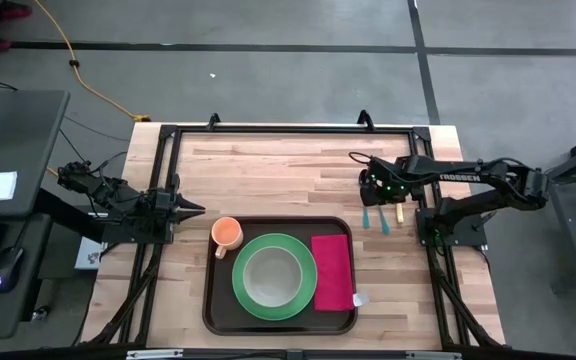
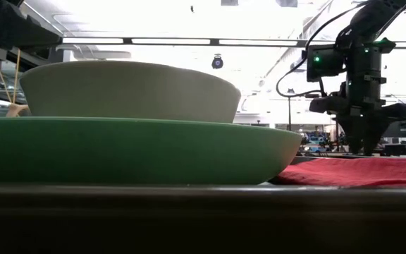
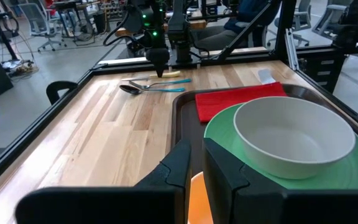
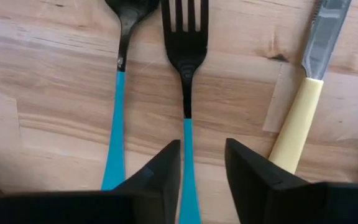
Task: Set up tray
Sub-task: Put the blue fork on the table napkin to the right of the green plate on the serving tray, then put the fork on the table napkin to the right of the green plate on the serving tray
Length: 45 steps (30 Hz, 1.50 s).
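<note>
Tray [image 1: 211,300]: dark brown, rectangular, sits on the near-centre part of the light wooden table [image 1: 268,170]. On it, a green plate [image 1: 308,295] carries a pale bowl [image 1: 273,275]. A red napkin [image 1: 333,270] lies on the tray's right side, just beside the plate. An orange cup [image 1: 227,233] stands in the tray's far-left corner.

Cutlery: three pieces lie on bare wood to the right of the tray, near its far-right corner, off the tray. In the right wrist view they lie side by side: a spoon [image 4: 118,93] with a teal handle, a fork [image 4: 186,68] with a teal handle, and a knife [image 4: 303,93] with a pale yellow handle. Spoon and fork have dark heads. The pieces are close together but apart.

Right gripper [image 4: 202,163]: over the cutlery, pointing down. Fingers stand a narrow gap apart, straddling the fork's handle; holding nothing. Whether the tips touch the wood cannot be told.

Left gripper [image 1: 196,209]: at the table's left edge, just left of the orange cup, level with the tray's far rim. Its fingers [image 3: 178,163] stand narrowly apart with nothing between them; the cup shows beyond the gap.
</note>
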Available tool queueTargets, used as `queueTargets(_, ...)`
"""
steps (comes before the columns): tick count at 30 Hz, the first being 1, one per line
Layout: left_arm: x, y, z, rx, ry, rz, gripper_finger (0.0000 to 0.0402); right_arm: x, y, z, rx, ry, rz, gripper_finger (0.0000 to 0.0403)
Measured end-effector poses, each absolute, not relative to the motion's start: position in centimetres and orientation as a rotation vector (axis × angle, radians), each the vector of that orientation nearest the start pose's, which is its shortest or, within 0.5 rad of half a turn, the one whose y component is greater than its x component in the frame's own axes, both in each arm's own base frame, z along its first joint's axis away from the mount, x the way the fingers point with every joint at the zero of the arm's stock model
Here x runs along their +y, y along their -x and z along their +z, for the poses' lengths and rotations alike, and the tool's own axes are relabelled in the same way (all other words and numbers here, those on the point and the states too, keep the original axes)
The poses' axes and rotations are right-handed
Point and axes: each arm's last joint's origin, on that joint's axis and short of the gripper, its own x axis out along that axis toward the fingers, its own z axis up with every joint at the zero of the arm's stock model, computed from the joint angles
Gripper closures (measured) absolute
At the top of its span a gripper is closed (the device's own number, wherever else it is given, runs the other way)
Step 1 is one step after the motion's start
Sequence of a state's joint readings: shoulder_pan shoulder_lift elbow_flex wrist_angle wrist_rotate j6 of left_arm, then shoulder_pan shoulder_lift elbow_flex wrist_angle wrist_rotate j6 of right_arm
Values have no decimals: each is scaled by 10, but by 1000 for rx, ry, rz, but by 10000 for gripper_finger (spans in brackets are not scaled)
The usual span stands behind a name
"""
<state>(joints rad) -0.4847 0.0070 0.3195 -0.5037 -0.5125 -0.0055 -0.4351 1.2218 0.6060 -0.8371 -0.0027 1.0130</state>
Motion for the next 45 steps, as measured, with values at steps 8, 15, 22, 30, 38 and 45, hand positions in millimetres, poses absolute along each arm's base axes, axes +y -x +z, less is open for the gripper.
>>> queueTargets(8,-16,-61,220,168,-86,29,332,-75,-160,162,1149,-1121,-1078,263)
queueTargets(15,-16,-61,220,168,-86,30,332,-77,-168,152,1161,-1097,-1081,256)
queueTargets(22,-16,-61,220,167,-83,35,332,-80,-176,143,1161,-1046,-1091,257)
queueTargets(30,-16,-61,220,167,-83,35,332,-83,-181,131,1211,-1015,-1101,254)
queueTargets(38,-16,-61,220,167,-82,35,332,-85,-181,129,1209,-1000,-1122,260)
queueTargets(45,-16,-61,220,167,-82,35,332,-89,-179,128,1208,-994,-1127,275)
